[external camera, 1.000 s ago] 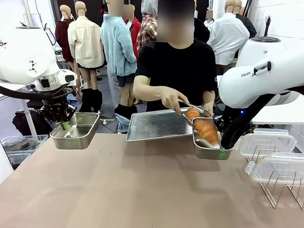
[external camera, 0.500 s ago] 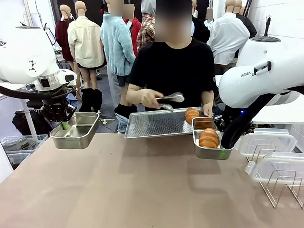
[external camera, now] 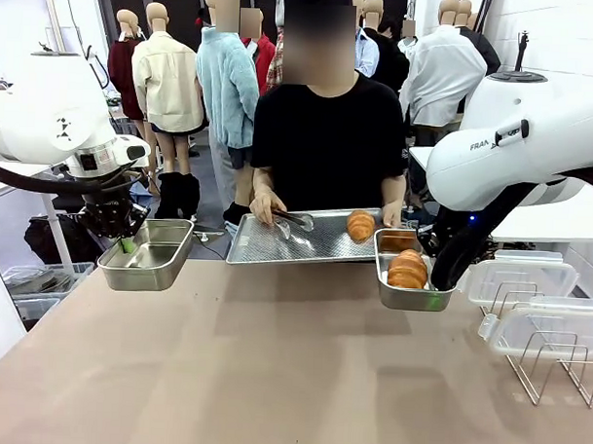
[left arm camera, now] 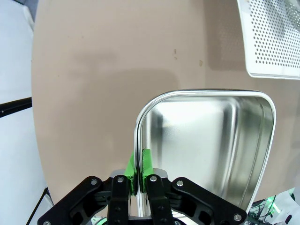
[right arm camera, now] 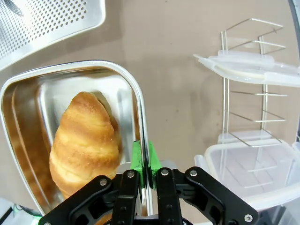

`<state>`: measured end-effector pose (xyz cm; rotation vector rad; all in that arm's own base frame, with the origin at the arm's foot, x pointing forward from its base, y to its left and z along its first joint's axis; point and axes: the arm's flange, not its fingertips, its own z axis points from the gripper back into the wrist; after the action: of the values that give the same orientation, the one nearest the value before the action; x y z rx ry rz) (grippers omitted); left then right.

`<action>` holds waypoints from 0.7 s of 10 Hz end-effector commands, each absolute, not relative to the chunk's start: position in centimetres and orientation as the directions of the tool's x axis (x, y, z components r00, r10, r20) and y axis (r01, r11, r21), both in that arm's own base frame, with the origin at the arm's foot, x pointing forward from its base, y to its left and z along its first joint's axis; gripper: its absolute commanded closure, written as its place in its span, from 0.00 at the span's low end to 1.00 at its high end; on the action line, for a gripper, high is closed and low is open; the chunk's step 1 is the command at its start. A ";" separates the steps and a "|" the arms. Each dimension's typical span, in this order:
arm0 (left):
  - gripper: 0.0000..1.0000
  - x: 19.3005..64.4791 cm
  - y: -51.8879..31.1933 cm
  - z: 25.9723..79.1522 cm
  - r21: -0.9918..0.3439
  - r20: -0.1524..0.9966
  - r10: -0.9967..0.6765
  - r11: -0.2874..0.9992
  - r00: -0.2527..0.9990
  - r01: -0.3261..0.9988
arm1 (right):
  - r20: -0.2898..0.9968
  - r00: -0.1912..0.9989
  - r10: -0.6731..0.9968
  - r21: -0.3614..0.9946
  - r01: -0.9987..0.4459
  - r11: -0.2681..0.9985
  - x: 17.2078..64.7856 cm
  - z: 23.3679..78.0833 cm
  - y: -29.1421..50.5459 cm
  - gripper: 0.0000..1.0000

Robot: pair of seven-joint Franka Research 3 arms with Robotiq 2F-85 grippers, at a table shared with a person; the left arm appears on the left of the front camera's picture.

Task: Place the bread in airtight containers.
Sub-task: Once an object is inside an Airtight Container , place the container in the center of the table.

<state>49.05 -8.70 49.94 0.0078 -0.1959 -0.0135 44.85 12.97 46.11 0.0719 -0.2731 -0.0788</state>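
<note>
Airtight containers: left pan (external camera: pixel 149 255), empty, near rim pinched by left pincer (left arm camera: pixel 139 160). Perforated tray (external camera: pixel 261 248), centre far: person's hand (external camera: pixel 267 209) with tongs (external camera: pixel 295 220) at left, croissant (external camera: pixel 361 225) at right end. Right pan (external camera: pixel 412 302): second croissant (right arm camera: pixel 84 140) lies lengthwise, tapered end pointing far; right pincer (right arm camera: pixel 144 158) pinches its right rim.
</note>
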 end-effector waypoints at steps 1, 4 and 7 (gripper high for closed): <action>1.00 49.0 -8.6 50.2 0.012 0.217 -0.028 1.000 0.976 0.026 | 0.291 0.954 -0.076 0.077 0.055 0.995 45.1 46.2 13.0 1.00; 1.00 49.0 -8.6 50.2 0.012 0.217 -0.028 1.000 0.976 0.026 | 0.291 0.954 -0.076 0.077 0.055 0.995 45.1 46.2 13.0 1.00; 1.00 49.0 -8.6 50.2 0.012 0.217 -0.028 1.000 0.976 0.026 | 0.291 0.954 -0.076 0.077 0.055 0.995 45.1 46.2 13.0 1.00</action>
<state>49.05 -8.70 49.94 0.0079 -0.1959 -0.0135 44.85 12.97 46.11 0.0719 -0.2731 -0.0788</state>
